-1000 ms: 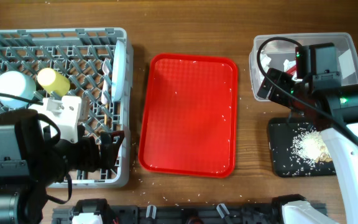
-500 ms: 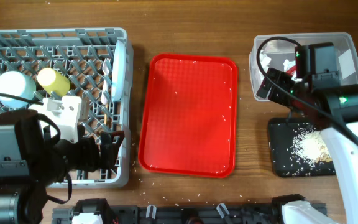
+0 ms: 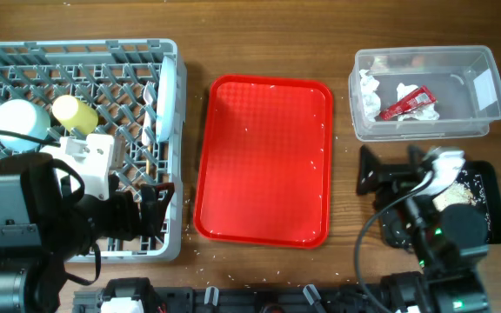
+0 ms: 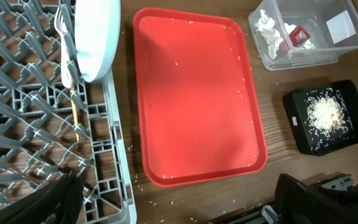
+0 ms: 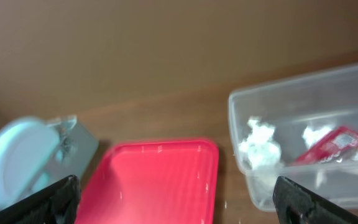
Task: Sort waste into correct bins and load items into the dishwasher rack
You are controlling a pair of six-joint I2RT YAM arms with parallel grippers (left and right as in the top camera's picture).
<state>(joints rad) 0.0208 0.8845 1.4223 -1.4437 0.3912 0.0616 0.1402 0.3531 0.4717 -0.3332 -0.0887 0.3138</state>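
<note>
Sachet wrapper (image 3: 411, 101) in tub (image 3: 424, 129), plate (image 3: 169, 96) in rack (image 3: 85, 45)

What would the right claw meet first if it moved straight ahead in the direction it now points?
Probably the large red rectangular plastic tray, which lies ahead of the open right claw. The clear plastic tub sits right of that line. Depth is unclear.
</note>
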